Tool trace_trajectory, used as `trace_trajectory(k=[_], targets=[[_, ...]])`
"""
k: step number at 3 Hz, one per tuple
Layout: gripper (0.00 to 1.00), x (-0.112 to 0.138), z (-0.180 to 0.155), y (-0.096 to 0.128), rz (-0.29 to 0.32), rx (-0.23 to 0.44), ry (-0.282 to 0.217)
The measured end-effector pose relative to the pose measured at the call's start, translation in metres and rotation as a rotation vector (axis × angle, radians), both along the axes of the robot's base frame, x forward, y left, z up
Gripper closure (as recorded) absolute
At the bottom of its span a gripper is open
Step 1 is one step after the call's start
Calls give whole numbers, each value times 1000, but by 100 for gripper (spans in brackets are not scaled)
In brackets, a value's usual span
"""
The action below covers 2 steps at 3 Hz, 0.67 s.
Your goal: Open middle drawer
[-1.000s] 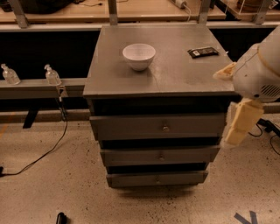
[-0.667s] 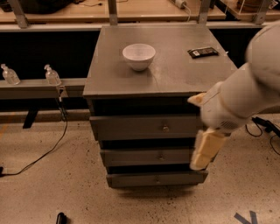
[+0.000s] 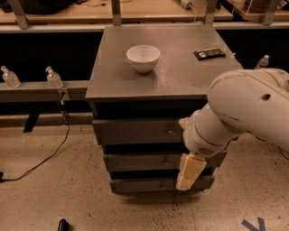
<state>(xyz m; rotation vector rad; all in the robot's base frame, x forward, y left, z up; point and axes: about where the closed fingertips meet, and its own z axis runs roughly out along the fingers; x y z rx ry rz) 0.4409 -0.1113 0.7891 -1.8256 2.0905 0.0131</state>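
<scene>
A grey cabinet point(image 3: 135, 85) has three stacked drawers, each with a small round knob. The middle drawer point(image 3: 135, 162) is the second front down, with its knob point(image 3: 166, 161) near the centre, and it sits in line with the other two. My white arm point(image 3: 244, 108) reaches in from the right across the cabinet's front. My cream gripper point(image 3: 186, 173) points down in front of the right part of the middle and bottom drawers, just right of the middle knob. The arm hides the right end of the top drawer.
A white bowl point(image 3: 143, 57) and a flat black object point(image 3: 209, 54) lie on the cabinet top. Small bottles point(image 3: 54, 78) stand on a low ledge at the left. A cable point(image 3: 45, 158) runs over the floor at the left. A workbench point(image 3: 135, 13) runs behind.
My arm has swung from the cabinet's right side leftward and down. The gripper now hangs in front of the middle and bottom drawers. The drawers have not moved.
</scene>
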Motion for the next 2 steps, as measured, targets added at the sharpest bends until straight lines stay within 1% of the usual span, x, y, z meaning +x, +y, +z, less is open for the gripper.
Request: trace_trajectory(k=[1,2], targets=[[0,1,1,0,5,1,-2],[0,4,-49,-2,-46,41,-5]])
